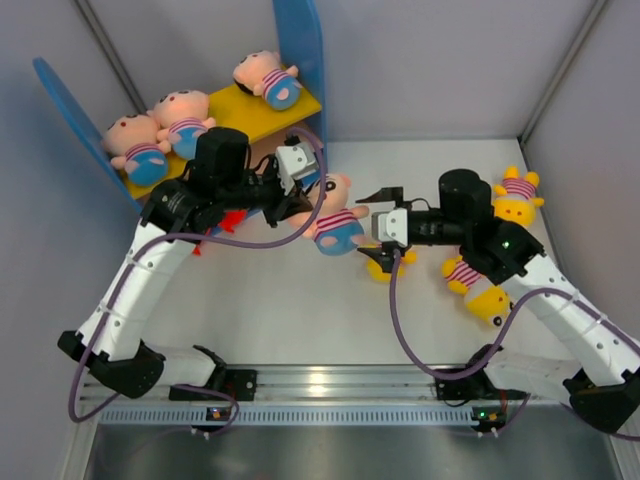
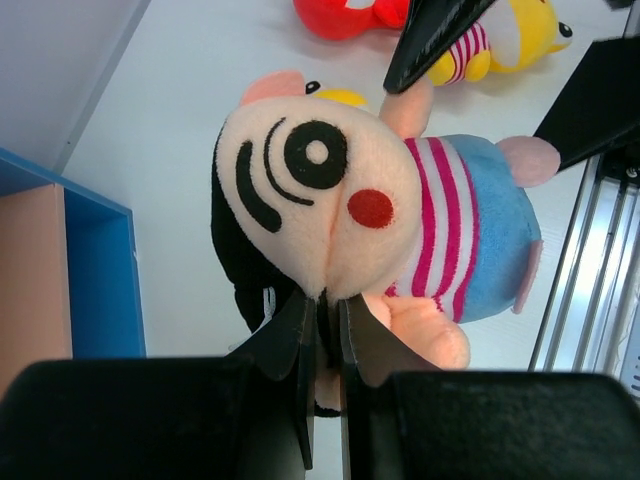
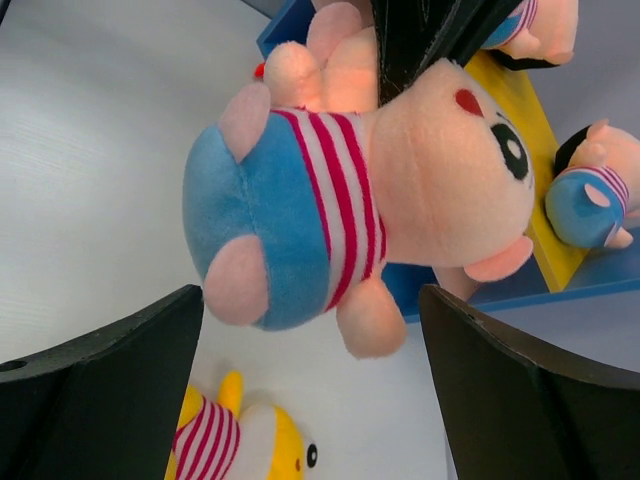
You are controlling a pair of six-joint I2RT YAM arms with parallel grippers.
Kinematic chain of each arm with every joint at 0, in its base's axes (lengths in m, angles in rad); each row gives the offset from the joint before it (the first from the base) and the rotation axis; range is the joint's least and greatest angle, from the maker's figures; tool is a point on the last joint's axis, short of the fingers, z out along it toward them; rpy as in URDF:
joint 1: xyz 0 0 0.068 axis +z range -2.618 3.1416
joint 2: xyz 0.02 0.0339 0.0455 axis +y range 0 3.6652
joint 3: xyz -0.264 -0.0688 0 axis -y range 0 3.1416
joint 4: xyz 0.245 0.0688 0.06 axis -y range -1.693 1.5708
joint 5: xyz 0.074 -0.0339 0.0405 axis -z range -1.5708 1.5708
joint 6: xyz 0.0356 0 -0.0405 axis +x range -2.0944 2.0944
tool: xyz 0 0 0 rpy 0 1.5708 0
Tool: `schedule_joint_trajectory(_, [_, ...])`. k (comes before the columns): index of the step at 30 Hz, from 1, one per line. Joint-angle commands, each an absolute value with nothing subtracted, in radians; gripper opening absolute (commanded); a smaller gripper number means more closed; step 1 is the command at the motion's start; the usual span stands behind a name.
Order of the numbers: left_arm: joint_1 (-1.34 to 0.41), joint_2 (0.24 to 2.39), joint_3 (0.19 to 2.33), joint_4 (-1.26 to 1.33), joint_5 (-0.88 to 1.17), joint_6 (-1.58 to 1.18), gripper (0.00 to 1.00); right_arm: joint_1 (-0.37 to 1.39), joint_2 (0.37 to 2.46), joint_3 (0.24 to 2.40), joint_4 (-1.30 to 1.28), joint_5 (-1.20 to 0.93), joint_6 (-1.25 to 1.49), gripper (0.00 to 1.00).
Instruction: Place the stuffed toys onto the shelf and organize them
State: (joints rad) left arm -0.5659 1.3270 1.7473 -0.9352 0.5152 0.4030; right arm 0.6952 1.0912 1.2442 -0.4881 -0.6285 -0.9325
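My left gripper (image 1: 306, 205) is shut on the head of a pink-faced doll (image 1: 335, 218) in a striped shirt and blue bottoms, held above the table; in the left wrist view the jaws (image 2: 328, 310) pinch its face seam (image 2: 330, 190). My right gripper (image 1: 376, 222) is open, just right of the doll's blue bottom, its fingers wide on either side of the doll (image 3: 340, 190) without touching. The shelf (image 1: 255, 110) stands at back left with three pink-faced dolls (image 1: 180, 115) on its yellow board. A red monster (image 2: 350, 15) lies under the left arm.
Three yellow striped toys lie on the table: one under the right gripper (image 1: 385, 263), one by the right forearm (image 1: 478, 287), one at far right (image 1: 518, 197). The shelf's blue side panel (image 2: 100, 280) and tan-pink lower board (image 2: 30, 280) are close on the left.
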Motion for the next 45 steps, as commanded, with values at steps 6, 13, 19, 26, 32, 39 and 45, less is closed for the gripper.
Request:
schedule_joint_trajectory(6, [-0.566,1.272,1.758,-0.937,0.586,0.453,0.00,0.609,1.110,1.442,-0.738,-0.732,-0.923,0.90])
schedule_joint_trajectory(13, [-0.568,1.264,1.755,-0.945,0.589,0.460,0.00,0.609,1.196,1.506,-0.758,-0.695,-0.942,0.85])
schedule_joint_trajectory(19, [-0.566,1.261,1.749,-0.946,0.598,0.454,0.00,0.609,1.226,1.539,-0.753,-0.712,-0.953,0.75])
schedule_joint_trajectory(26, [-0.566,1.267,1.750,-0.945,0.589,0.454,0.00,0.623,1.259,1.557,-0.759,-0.716,-0.954,0.62])
schedule_joint_trajectory(32, [-0.566,1.275,1.756,-0.945,0.594,0.451,0.00,0.653,1.276,1.571,-0.761,-0.729,-0.946,0.53])
schedule_joint_trajectory(39, [-0.566,1.279,1.755,-0.945,0.578,0.449,0.00,0.664,1.275,1.566,-0.767,-0.727,-0.941,0.00])
schedule_joint_trajectory(45, [-0.568,1.290,1.744,-0.945,0.411,0.486,0.57,0.664,1.238,1.520,-0.595,-0.700,-0.665,0.00])
